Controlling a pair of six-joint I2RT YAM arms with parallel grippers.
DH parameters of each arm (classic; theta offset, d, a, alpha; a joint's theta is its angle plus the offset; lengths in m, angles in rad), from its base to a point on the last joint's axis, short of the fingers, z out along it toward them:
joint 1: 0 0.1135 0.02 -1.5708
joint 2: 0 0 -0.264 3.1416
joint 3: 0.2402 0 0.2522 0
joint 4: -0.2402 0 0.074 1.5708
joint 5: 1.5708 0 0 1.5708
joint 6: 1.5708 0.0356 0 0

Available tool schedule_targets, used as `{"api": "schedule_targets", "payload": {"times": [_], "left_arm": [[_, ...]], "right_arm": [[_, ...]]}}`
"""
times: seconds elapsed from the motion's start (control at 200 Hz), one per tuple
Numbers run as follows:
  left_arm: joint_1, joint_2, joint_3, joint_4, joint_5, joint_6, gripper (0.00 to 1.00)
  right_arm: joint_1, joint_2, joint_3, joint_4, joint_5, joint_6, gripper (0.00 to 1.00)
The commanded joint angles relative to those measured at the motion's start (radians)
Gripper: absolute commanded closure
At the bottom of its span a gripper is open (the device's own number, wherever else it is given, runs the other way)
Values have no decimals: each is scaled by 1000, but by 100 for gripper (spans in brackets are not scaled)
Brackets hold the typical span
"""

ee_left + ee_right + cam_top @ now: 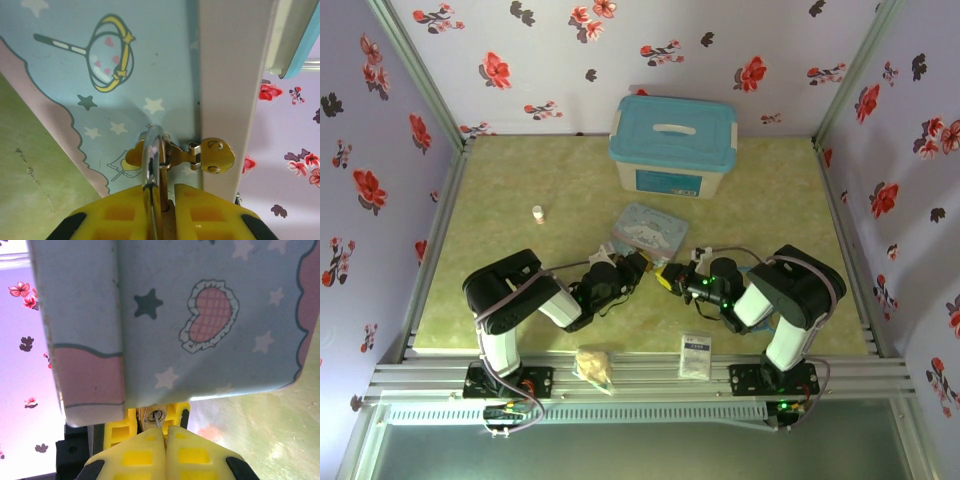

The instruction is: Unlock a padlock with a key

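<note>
**Gripper Hold and Fault Risks at the Keyway**

Left gripper was clamped narrowly on the padlock. Its yellow fingers sat on either side of the body. The silver shackle rose between them and passed through the brass hasp of the pastel tin. Right gripper was pressed fully together on the key. Only a thin sliver of the key showed between the fingertips and the round keyway on the padlock's end face. In the top view the two grippers met nose to nose just beside the near edge of the tin.

Probable faults:

1. **Incomplete seating.** Insertion depth could not be read from any view. Turning a part-seated key would likely bend the blade or push it back out.
2. **Slip in the pads.** The key was slim and held at the very fingertips. Under torque the wrist could rotate while the key stayed put, or the key could twist askew.
3. **Reaction through the tin.** The padlock hung from a hasp on a light, unsecured tin. If the left grip gave way, the turning force would drag or tilt the tin and put the key out of line with the keyway.
4. **Fingertip contact.** The opposing fingertips stood very near one another. Rotation of the right wrist could strike the left fingers and dislodge either hold.
5. **Shackle blocked.** Whether the left fingers bore on the shackle could not be told. If they did, it might not spring free.
</note>
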Motion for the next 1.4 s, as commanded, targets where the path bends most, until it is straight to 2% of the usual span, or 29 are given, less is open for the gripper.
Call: {"api": "schedule_targets", "payload": {"times": [0.0,0.135,0.39,0.575,0.74,0.825,0.915,0.975,1.265,1.355,1.395], "left_arm": [[-25,2,26,83,33,-4,100],[-40,9,42,81,34,-2,100],[-65,45,91,83,59,-17,100],[-64,25,83,85,58,-18,100],[-62,11,73,72,46,24,100],[-64,8,70,42,32,37,100],[-64,22,78,50,32,39,100],[-64,23,87,41,36,43,100],[-76,47,101,63,70,8,100],[-76,37,88,63,57,9,100],[-75,37,81,65,49,12,100]], "right_arm": [[-15,5,27,28,5,56,100],[-8,-26,42,28,18,105,100],[80,-3,94,28,105,132,100],[71,-5,79,28,114,134,100],[42,-15,39,28,105,249,100],[67,-26,17,26,171,280,100],[128,-35,3,26,296,317,100],[154,-30,24,29,319,327,100],[139,16,106,29,219,198,100],[137,0,90,28,221,169,81],[136,-9,75,28,227,163,79]]}}
